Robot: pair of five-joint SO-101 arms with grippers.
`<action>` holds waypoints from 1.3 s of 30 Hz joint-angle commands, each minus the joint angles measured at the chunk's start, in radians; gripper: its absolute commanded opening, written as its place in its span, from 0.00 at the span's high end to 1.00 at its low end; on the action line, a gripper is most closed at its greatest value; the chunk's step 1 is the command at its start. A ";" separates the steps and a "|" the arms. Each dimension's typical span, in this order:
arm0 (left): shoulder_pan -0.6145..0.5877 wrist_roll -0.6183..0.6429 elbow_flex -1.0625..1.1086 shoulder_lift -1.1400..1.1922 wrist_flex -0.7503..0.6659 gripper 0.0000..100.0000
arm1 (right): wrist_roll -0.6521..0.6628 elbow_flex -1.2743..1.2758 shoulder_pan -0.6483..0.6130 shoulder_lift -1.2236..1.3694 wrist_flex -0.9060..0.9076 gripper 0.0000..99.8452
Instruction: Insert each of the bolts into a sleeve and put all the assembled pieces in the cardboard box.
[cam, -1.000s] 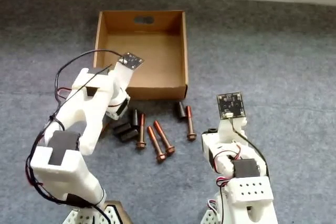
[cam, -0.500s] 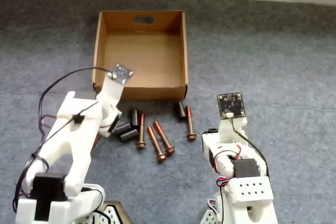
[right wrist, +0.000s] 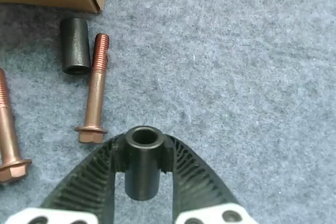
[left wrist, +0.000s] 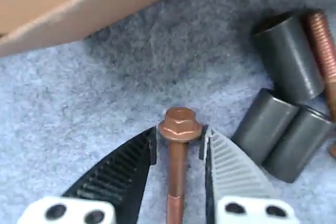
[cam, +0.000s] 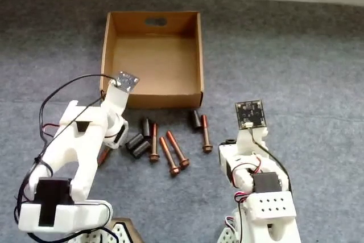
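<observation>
In the left wrist view my left gripper [left wrist: 178, 141] is closing on a copper bolt [left wrist: 179, 125], its hex head between the fingertips, just above the grey carpet. Three black sleeves [left wrist: 287, 59] lie close by. From above, this gripper [cam: 108, 147] hangs left of the sleeve pile [cam: 136, 140], in front of the cardboard box [cam: 114, 32]. My right gripper [right wrist: 143, 145] is shut on a black sleeve [right wrist: 143, 161], open end facing up; in the high view it [cam: 230, 142] sits right of the loose bolts [cam: 169, 155].
Several bolts [cam: 205, 133] and a lone sleeve [cam: 195, 119] lie on the carpet in front of the box's near wall [cam: 165, 101]. The right wrist view has one bolt [right wrist: 96, 87] beside that sleeve [right wrist: 75, 44]. Open carpet spreads right of the box.
My left arm has moved slightly toward the near side. The right arm has not moved.
</observation>
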 commanded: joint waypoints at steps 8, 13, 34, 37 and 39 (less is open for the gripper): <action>0.015 -0.002 -0.038 0.012 -0.012 0.99 | -0.005 -0.004 0.010 -0.016 -0.007 0.99; 0.008 0.002 -0.076 0.002 -0.003 0.99 | -0.012 -0.022 0.008 -0.016 -0.007 0.99; 0.091 0.387 -0.077 -1.082 0.017 0.99 | -0.015 -0.484 -0.203 -0.015 -0.001 0.99; 0.124 0.448 -0.077 -1.136 -0.035 0.99 | -0.074 -0.473 -0.237 -0.015 -0.102 0.99; 0.131 0.511 -0.077 -1.162 -0.068 0.99 | -0.137 -0.455 -0.236 -0.010 -0.200 0.99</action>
